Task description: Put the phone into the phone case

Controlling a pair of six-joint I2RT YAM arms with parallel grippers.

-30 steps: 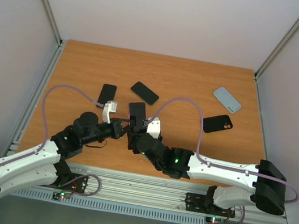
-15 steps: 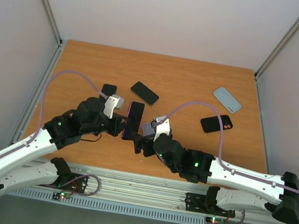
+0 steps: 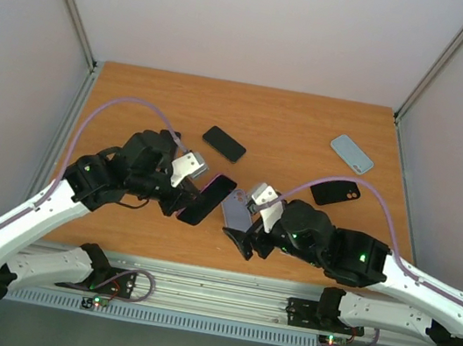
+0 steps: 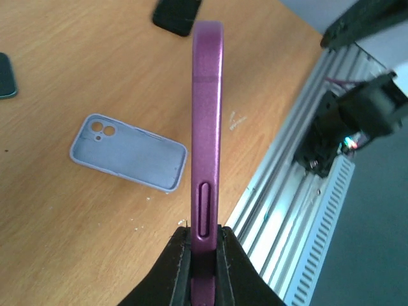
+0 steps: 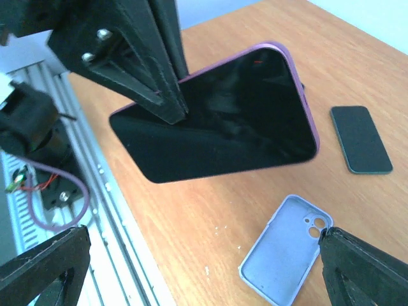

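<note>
A purple phone [image 3: 208, 198] was held above the desk [image 3: 311, 120] near the middle of the overhead view, gripped near the middle of one long side by the closed left jaws. In the left wrist view it was seen edge-on, its side button facing the camera, rising out of the fingertips [image 4: 182, 255]. A lilac case [image 3: 235, 214] lay flat on the desk just right of the phone, open side up, its camera cutout visible. The right jaws were spread wide and empty over the near end of the case, which was seen low in the right wrist view, apart from both fingers [image 5: 44, 268]. A black phone [image 3: 223, 143] lay at upper centre, a light blue case [image 3: 352, 153] at upper right, and a black case [image 3: 337, 192] just below that
</note>
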